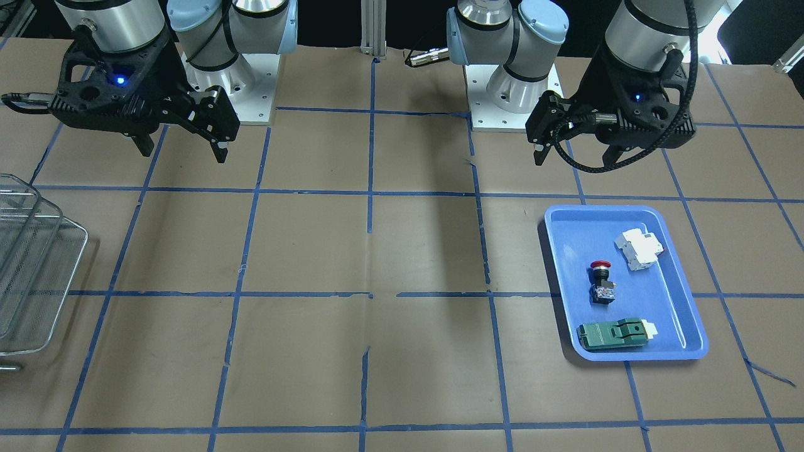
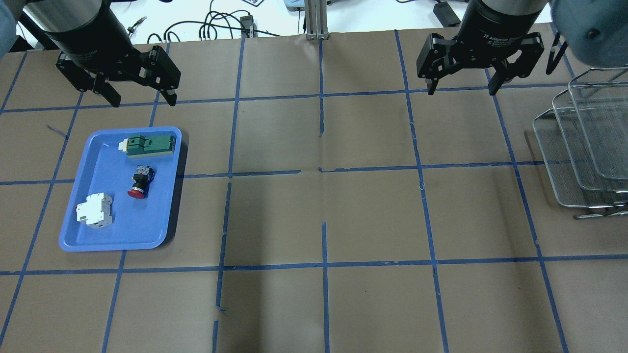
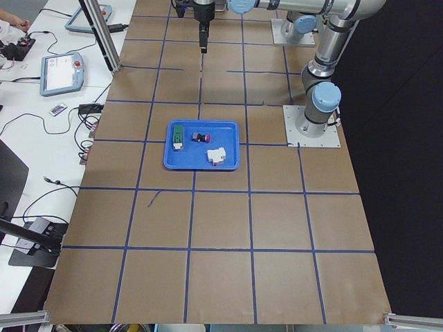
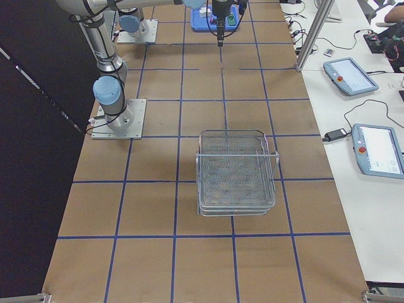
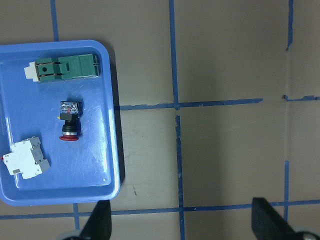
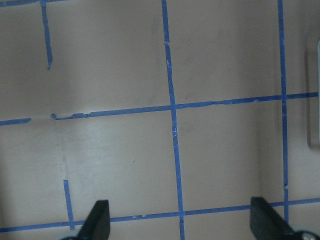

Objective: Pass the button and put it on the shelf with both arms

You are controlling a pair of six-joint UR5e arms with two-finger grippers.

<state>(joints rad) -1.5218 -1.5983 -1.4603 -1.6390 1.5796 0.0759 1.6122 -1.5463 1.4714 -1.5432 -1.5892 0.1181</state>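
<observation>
On the overhead view's left, the button [image 2: 139, 182] lies in the blue tray [image 2: 147, 218] between green module [image 2: 149, 145] and white breaker [image 2: 94, 210]. Up top, left gripper [image 2: 143, 102] and right gripper [image 2: 461, 90] hang spread and empty; shelf [image 2: 564, 162] sits far right.

Red-capped black button [image 2: 138, 186] — blue tray [image 2: 147, 230] — silver mesh shelf [image 2: 564, 191]

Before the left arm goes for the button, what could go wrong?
1. The button lies on its side in the blue tray, so its round body may roll as the open left gripper closes.
2. The green module and white breaker sit nearby, so the wide-open gripper could knock them.
3. The button is small, so the right gripper may find little to grasp at handover.
</observation>
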